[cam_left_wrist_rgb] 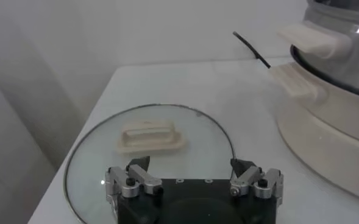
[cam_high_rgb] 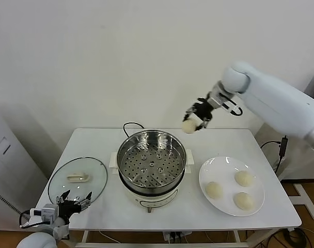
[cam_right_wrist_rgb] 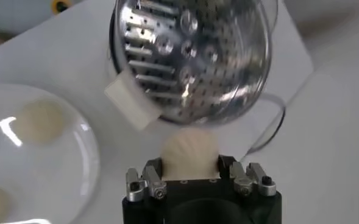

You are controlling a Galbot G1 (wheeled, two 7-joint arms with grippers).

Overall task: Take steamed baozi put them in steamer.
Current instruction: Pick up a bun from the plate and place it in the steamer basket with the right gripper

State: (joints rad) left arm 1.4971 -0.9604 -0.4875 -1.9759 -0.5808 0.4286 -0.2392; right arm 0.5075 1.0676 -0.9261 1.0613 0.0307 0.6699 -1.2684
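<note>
right end effector clenched on smooth round baozi, above shiny perforated steamer, left end effector released

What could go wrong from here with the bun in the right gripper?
The right gripper holds a baozi in the air near the steamer's right rim; released now, it would likely miss the perforated tray. The soft bun could also deform between the fingers. On descent, the gripper might clip the steel rim.
</note>
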